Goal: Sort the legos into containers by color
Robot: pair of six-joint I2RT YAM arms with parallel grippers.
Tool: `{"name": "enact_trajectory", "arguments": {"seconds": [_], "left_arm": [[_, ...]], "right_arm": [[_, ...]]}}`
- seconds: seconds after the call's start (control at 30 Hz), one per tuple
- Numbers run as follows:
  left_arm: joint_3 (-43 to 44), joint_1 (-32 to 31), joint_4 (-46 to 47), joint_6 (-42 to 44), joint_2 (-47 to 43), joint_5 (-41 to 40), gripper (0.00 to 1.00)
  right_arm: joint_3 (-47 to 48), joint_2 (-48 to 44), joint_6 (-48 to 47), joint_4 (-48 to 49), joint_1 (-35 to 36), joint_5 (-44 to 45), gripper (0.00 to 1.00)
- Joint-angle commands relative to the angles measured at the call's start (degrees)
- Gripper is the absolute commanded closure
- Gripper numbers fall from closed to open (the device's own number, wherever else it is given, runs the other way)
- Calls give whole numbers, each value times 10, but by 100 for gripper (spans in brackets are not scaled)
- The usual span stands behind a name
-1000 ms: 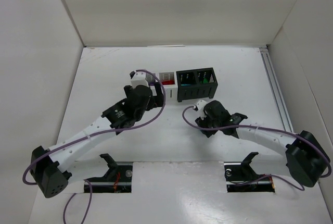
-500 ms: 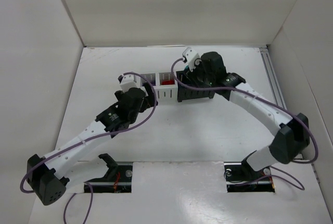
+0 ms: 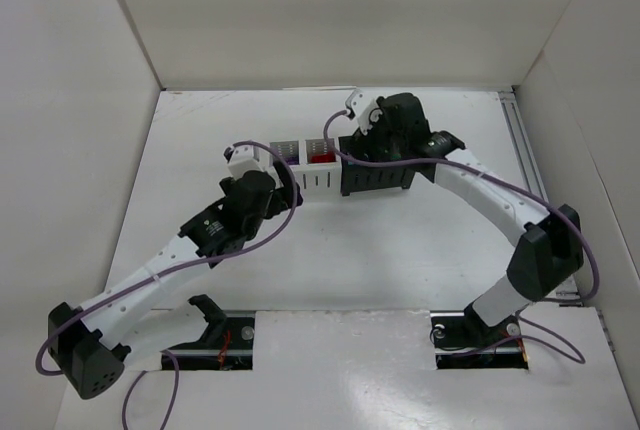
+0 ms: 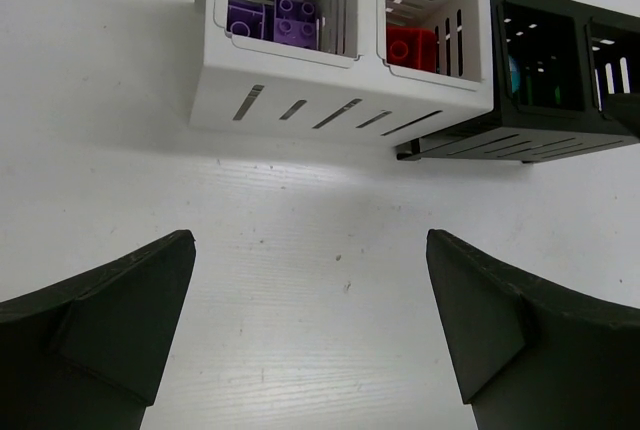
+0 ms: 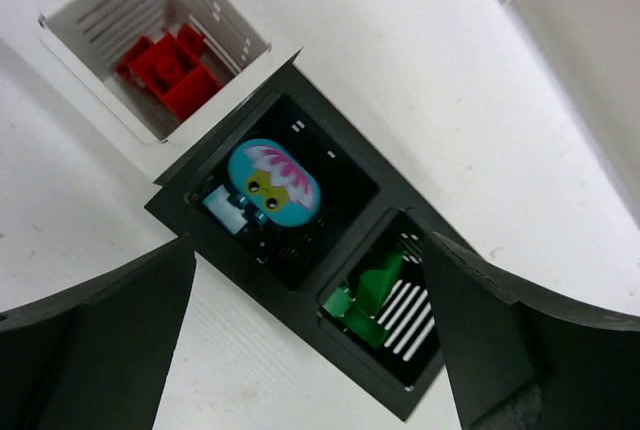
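Your left claw (image 4: 310,335) hangs spread wide and empty over the bare table (image 4: 330,230). The row of containers sits at its 12 o'clock, well clear of both fingers. At the left end of the row, the first white bin (image 4: 250,100) holds purple legos (image 4: 285,20) lying flat on its floor. The second white bin (image 4: 455,85) is joined to it on the 3 o'clock side and holds red legos (image 4: 412,47). Next comes the first black bin (image 5: 340,190), touching the white pair, with cyan legos (image 5: 265,188) inside. One of them is a rounded piece with a printed face, studs down, and a small brick lies just beside it at 8 o'clock. The last black bin (image 5: 400,315) holds green legos (image 5: 365,295) piled against its near wall. Your right claw (image 5: 310,300) hovers above the two black bins, looking down into them at a slant. Its fingers are spread apart and grip nothing, and the cyan bin lies at 12 o'clock between them. All the legos you can see lie inside bins.
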Motion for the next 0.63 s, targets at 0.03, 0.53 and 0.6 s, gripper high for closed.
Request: {"name": "enact_trajectory", "arguments": {"seconds": [0.03,0.53,0.6], "left_arm": [[0,2,2,-11,-22,2,0],[5,2,-51,-52,-86,-81,0],[5,2,-51,-52,-92,-87,0]], "right_arm": [[2,-75,-4,12,3,0,1],[-245,-373,2,27,-126,89,1],[-252,-384,-5,27,-132,89,1]]}}
